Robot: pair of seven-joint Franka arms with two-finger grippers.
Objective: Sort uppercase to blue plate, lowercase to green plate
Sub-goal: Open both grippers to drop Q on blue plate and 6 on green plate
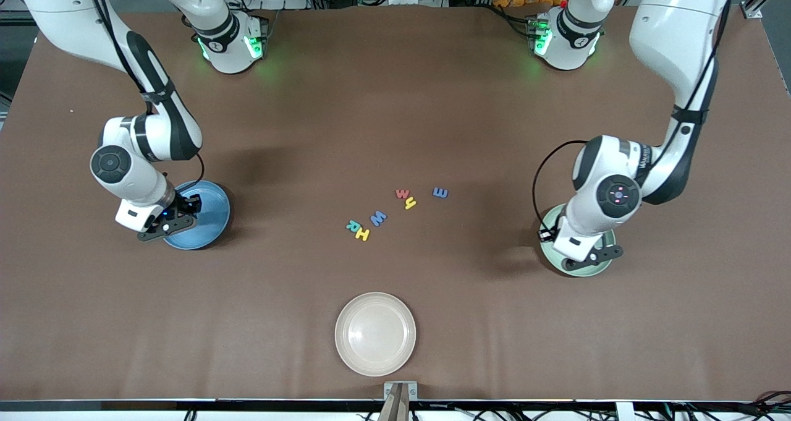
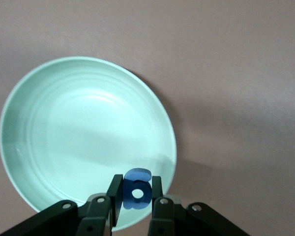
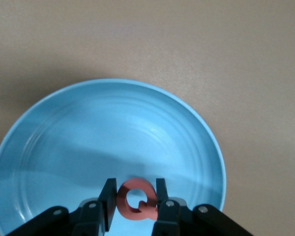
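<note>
Nearest the front camera sits a cream plate (image 1: pixel 375 334), holding nothing. Farther up, mid-table, the loose letters lie flat: yellow H (image 1: pixel 362 234) touching green R (image 1: pixel 353 225), blue W (image 1: pixel 378 217) just beside them, then yellow y (image 1: pixel 410 203), red w (image 1: pixel 403 193) and blue m (image 1: pixel 440 192). At the right arm's end, the right gripper (image 3: pixel 132 200) hangs over the blue plate (image 1: pixel 213 214) with its fingers pinched on the red Q (image 3: pixel 136 199). At the left arm's end, the left gripper (image 2: pixel 135 192) hangs over the green plate (image 2: pixel 64 132), clamped on the blue g (image 2: pixel 136 189). These foam letters look feather-light, soft and a little grippy, so they probably squash rather than slip. A pinch across the flat outer edges, as here, seems the best hold.
</note>
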